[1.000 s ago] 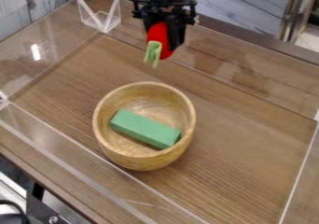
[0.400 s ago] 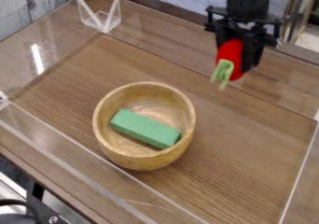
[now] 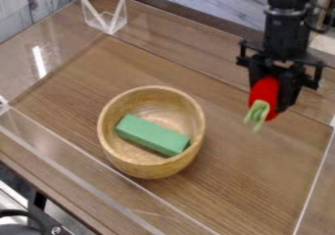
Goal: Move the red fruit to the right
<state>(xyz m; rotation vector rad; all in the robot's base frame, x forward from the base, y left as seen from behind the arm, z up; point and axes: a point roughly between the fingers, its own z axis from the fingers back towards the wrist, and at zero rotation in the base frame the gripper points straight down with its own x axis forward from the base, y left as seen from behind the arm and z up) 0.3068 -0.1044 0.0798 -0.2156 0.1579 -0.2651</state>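
The fingers of the gripper [image 3: 267,75] are in the upper right of the frame, and they are closed in a pinch on the red fruit [image 3: 265,91]. The dark parts of the gripper come down from above and touch the fruit at its upper portion. Between the fingers there is only the width of this fruit. The fruit is in the right part of the frame, above the table [image 3: 242,175]. It is small, red and glossy, and its light green stem end [image 3: 258,111] points downward, a little to the left. The fruit looks tilted, with its red part higher than the green end. It is well apart from the bowl [image 3: 155,165], which stands in the lower middle of the frame. Inside the bowl lies a green block [image 3: 153,135], at a slant. On the green block I see no marks.
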